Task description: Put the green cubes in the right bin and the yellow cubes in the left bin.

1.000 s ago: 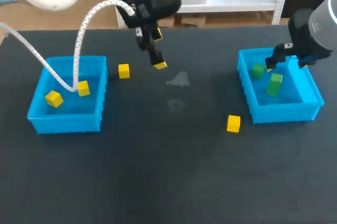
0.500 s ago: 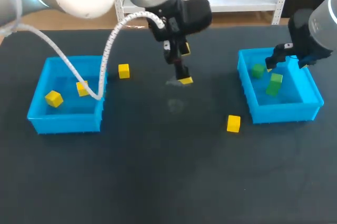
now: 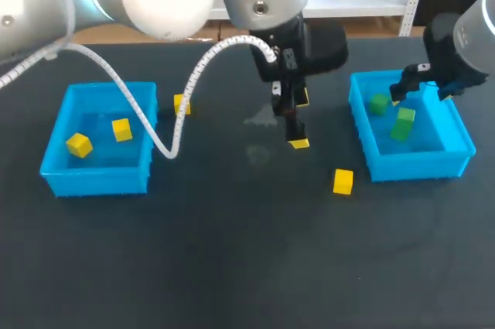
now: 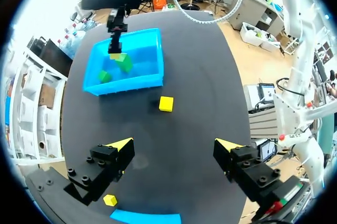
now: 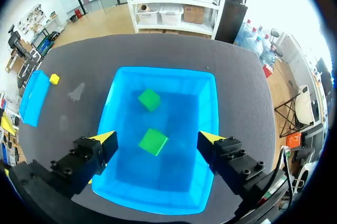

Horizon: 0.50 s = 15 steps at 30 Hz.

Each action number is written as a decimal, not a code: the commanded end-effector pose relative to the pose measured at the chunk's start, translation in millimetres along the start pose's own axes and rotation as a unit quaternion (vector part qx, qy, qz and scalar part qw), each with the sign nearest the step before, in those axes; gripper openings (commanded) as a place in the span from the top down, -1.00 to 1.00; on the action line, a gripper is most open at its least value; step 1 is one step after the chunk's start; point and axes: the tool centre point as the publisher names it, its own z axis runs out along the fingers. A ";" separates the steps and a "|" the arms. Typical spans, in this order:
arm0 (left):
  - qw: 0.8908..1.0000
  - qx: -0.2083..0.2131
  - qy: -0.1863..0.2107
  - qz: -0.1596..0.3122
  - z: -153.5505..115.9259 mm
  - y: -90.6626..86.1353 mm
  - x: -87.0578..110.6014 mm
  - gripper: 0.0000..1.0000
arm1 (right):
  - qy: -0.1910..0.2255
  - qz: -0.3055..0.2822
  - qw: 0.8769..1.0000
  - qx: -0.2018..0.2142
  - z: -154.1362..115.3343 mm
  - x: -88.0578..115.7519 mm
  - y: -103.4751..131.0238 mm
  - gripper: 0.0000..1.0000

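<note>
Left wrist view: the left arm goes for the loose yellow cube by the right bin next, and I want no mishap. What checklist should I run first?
1. Left end effector open and empty: ok.
2. Small yellow cube lying free on the black table, nothing touching it: ok.
3. Cube apart from the blue plastic right bin: ok.
4. Left end effector over the cube: not ok; the cube lies ahead of it.
5. Right end effector out of the way: ok; it is open, empty and over the right bin.
</note>
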 end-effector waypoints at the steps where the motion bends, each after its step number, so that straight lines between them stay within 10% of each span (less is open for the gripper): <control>1: 1.000 0.005 0.005 0.000 8.3 3.1 -6.5 -1.00 | -0.002 0.001 1.000 0.001 -0.4 1.3 0.3 -1.00; 15: 0.999 0.025 0.027 0.006 38.5 -9.1 -17.6 -1.00 | -0.002 0.001 1.000 0.001 -0.4 1.3 0.3 -1.00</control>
